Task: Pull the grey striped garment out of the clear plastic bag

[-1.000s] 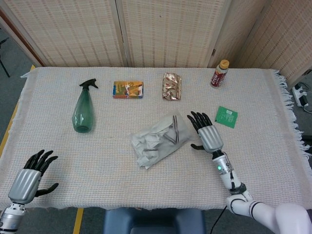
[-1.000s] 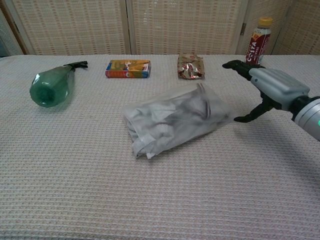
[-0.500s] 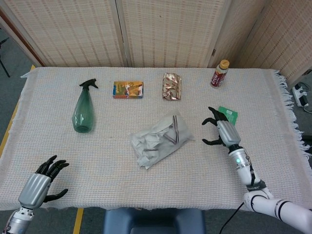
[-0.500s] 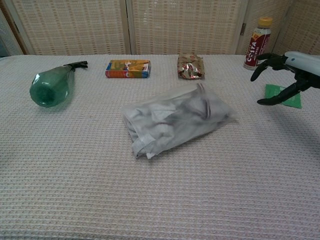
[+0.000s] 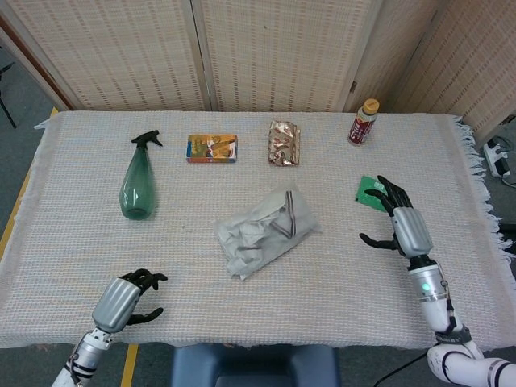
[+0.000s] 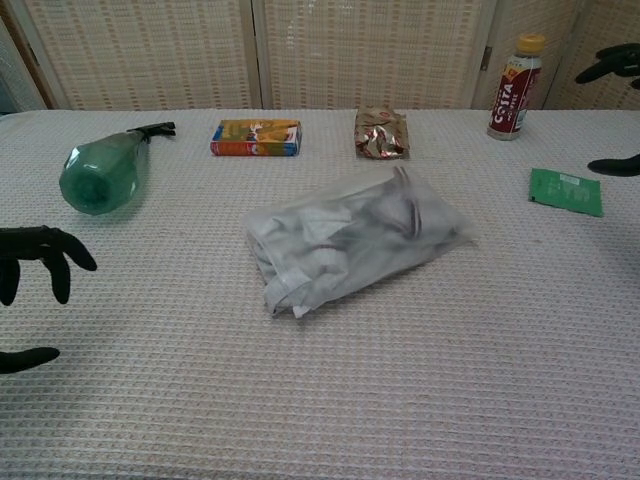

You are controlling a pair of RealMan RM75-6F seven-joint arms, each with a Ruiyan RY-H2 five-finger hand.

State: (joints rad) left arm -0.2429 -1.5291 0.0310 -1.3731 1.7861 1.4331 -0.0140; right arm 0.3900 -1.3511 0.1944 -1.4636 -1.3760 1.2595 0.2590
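Left hand point(image 5: 121, 302) at near counter point(image 5: 322, 282) edge, fingers point(image 6: 40, 260) curled but apart, empty. Right hand point(image 5: 403, 226) at right, fingers spread, holding nothing, partly over green packet point(image 5: 372, 193).

Clear plastic bag point(image 5: 266, 230) mid-counter, grey striped garment point(image 5: 282, 222) bunched inside, well apart from both hands' fingers.

Risk: slippery film; single-handed pull likely drags whole bag, garment stays in. Bag mouth hard to tell.

Far: drink bottle point(image 5: 364, 122) could topple in a sweep.

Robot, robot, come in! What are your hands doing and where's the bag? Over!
Left hand and right hand open, holding nothing. Clear plastic bag mid-table, grey striped garment inside, untouched. Nothing blocking it.
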